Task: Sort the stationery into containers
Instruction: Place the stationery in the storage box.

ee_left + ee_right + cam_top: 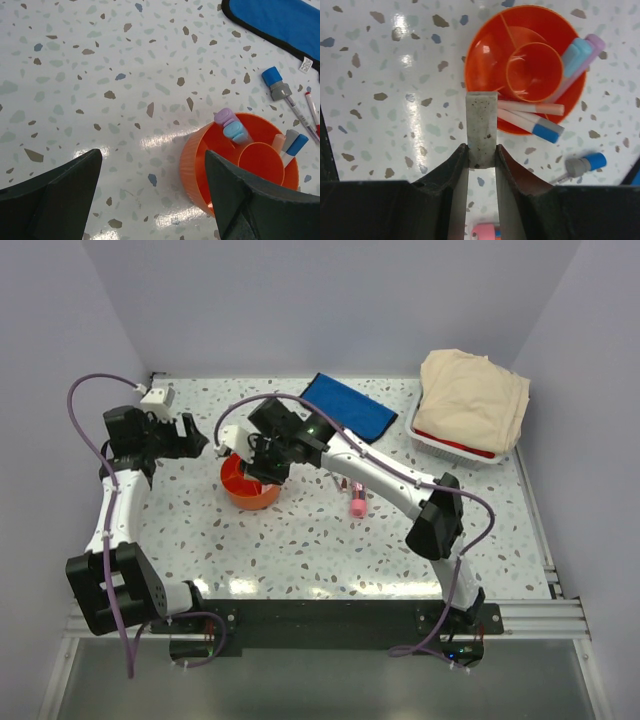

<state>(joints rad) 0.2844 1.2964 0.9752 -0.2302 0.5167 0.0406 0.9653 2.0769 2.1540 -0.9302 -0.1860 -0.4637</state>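
Note:
The round orange tub [250, 488] stands left of centre; it also shows in the left wrist view [197, 165] and the right wrist view [480, 65]. It holds lilac and light-blue markers [580, 52] and a blue-capped marker [540, 130]. My right gripper [481, 150] is shut on a grey-white speckled eraser block [481, 120], held just above the tub's near rim. My left gripper [152, 155] is open and empty, just left of the tub. A blue-capped marker [276, 82], thin pens [312, 107] and a pink tube [357, 502] lie on the table. The blue pouch [350, 405] lies at the back.
A white basket [455, 445] with red and beige cloth [470, 395] stands at the back right. The right arm [390, 480] stretches across the middle of the table. Walls close in the left, back and right sides.

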